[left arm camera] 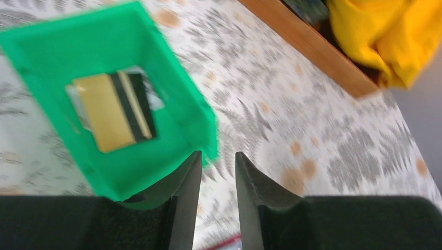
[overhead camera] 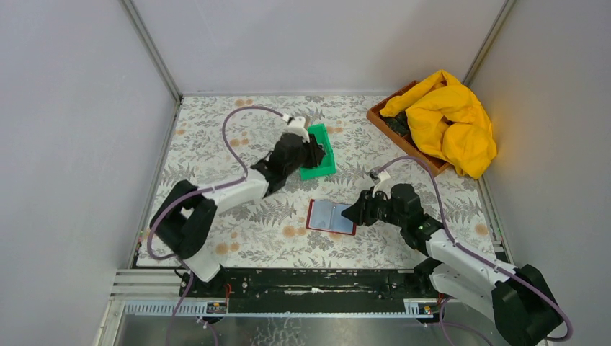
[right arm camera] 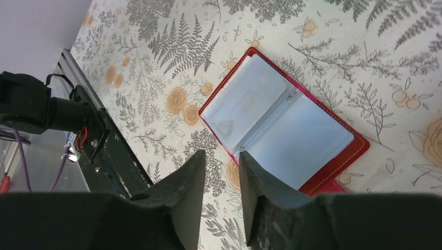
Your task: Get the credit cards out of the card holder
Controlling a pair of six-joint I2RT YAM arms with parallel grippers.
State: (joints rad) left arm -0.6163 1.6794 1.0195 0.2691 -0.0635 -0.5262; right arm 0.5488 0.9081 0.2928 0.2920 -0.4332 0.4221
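The card holder (overhead camera: 330, 216) lies open and flat on the floral cloth, dark red with pale blue-grey sleeves (right arm camera: 281, 122); no card edge shows in them. Credit cards (left arm camera: 107, 112) lie in a green bin (left arm camera: 172, 57): a gold-tan one with a black stripe on top, and a paler one under it. My left gripper (left arm camera: 218, 156) hovers open and empty over the bin's near corner; from above it (overhead camera: 315, 153) covers part of the bin (overhead camera: 326, 164). My right gripper (right arm camera: 221, 155) is open and empty, over the holder's right end.
A wooden tray (overhead camera: 380, 117) at the back right holds a crumpled yellow cloth (overhead camera: 450, 119). Grey walls close in the left, back and right sides. The black rail (overhead camera: 310, 282) with the arm bases runs along the near edge.
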